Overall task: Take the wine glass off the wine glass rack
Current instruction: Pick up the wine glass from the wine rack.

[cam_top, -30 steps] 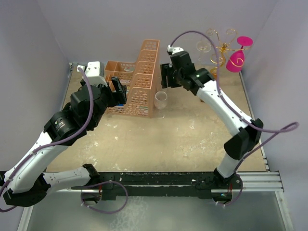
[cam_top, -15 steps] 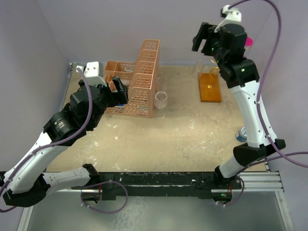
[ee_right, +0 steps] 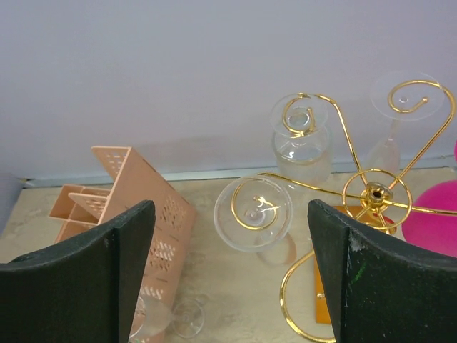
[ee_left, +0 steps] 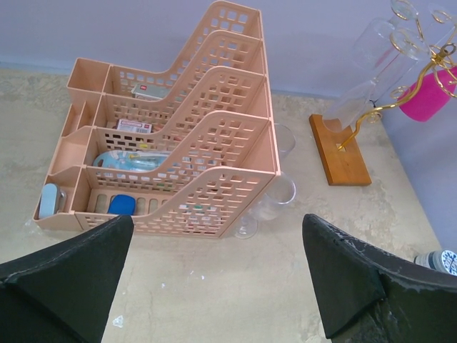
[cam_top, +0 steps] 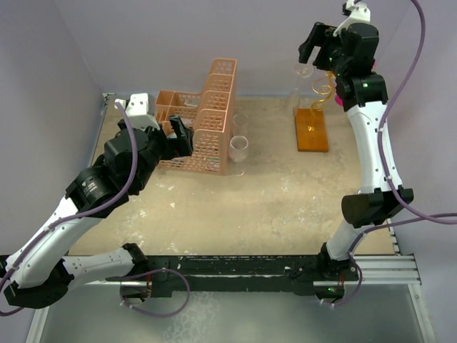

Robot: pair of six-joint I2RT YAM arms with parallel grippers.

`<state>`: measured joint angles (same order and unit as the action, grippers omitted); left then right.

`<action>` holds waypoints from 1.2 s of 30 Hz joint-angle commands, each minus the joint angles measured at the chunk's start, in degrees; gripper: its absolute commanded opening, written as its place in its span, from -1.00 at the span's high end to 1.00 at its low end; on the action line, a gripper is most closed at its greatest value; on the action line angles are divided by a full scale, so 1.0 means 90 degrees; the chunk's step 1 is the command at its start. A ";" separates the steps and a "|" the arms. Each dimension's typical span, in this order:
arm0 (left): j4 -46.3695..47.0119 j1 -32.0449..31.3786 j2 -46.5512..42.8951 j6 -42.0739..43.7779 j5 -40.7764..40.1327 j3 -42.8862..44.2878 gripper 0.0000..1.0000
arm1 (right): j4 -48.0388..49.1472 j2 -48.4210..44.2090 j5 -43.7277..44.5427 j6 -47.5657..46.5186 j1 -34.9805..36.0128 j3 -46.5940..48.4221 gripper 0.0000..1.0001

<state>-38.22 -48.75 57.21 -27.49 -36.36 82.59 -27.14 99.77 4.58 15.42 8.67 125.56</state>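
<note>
The wine glass rack is a gold wire stand [cam_top: 323, 89] with spiral arms on a flat orange base [cam_top: 313, 130] at the back right. It also shows in the left wrist view [ee_left: 341, 148] and the right wrist view [ee_right: 376, 191]. Clear wine glasses hang upside down from its spirals, the nearest one [ee_right: 253, 213] right below my right gripper. A pink glass [ee_right: 435, 214] hangs at the right. My right gripper [cam_top: 325, 46] is open and empty, high above the rack [ee_right: 230, 214]. My left gripper [cam_top: 178, 136] is open and empty by the basket [ee_left: 218, 236].
A peach lattice basket [cam_top: 203, 114] with small items stands at the back left. Two clear glasses stand on the table against its right side. A small blue-labelled bottle [ee_left: 439, 261] stands at the right edge. Purple walls surround the table.
My right arm has swung from beside the basket up and to the right, and now hangs above the rack. The left arm has barely moved.
</note>
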 commanded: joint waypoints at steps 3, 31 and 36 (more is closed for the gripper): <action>0.0379 0.0021 0.0039 -0.0015 0.0263 -0.0001 -0.99 | 0.0682 -0.0081 -0.1410 0.0613 -0.0703 -0.0261 -0.62; 0.0370 0.0026 -0.0019 -0.0090 0.0378 -0.0079 -0.99 | 0.0608 0.0887 -0.3110 0.0855 -0.1388 -0.0426 0.01; 0.0366 0.0026 -0.0016 -0.0091 0.0397 -0.0084 -0.99 | 0.0681 0.0966 -0.3336 0.0854 -0.1393 -0.0515 0.09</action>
<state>-36.97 -48.75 57.74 -27.59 -33.21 81.76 -23.73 107.87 -22.44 22.79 -3.66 121.34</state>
